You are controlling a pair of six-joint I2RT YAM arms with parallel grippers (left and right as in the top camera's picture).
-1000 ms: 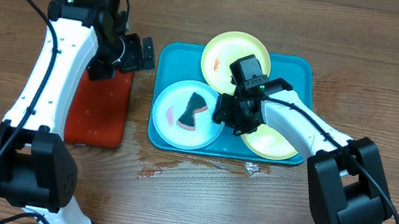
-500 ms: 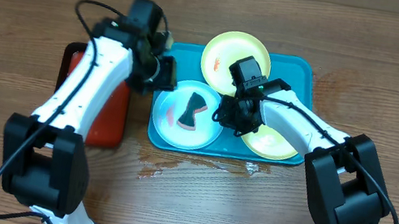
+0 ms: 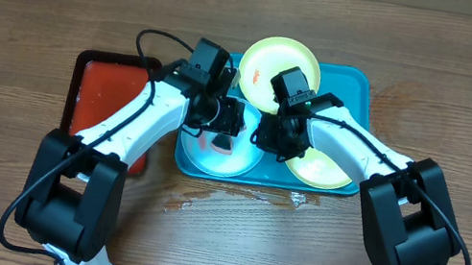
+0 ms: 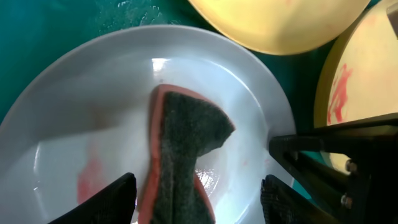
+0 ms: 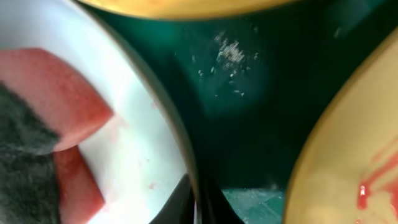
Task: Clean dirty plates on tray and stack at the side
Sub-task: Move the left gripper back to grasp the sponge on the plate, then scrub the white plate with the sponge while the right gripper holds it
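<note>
Over the large teal rectangular plastic tray (image 3: 353, 87), seen from above, the left gripper (image 3: 222, 128) hangs just above the light blue round plastic plate (image 3: 200, 153). The right gripper (image 3: 266, 138) sits at that plate's edge, on the side away from the left jaws. A first pale yellow round plastic plate with a lime-green rim (image 3: 274, 56) lies on the tray just beyond both grippers. A second yellow plate (image 3: 325, 171) lies just outside the right jaws. A narrow red tray with a black rim (image 3: 111, 96) lies on the table well apart, behind the left arm.

From the left wrist, the left jaws stand spread wide. A wedge-shaped sponge (image 4: 180, 155), dark scourer over red foam, lies between them on the blue plate. Whether either finger touches it cannot be told. A faint red smear (image 4: 87, 180) marks the plate beside one finger.

From the right wrist, the right jaws are clenched on the blue plate's rim, one finger on each side. Bare teal tray shows just ahead of them.
</note>
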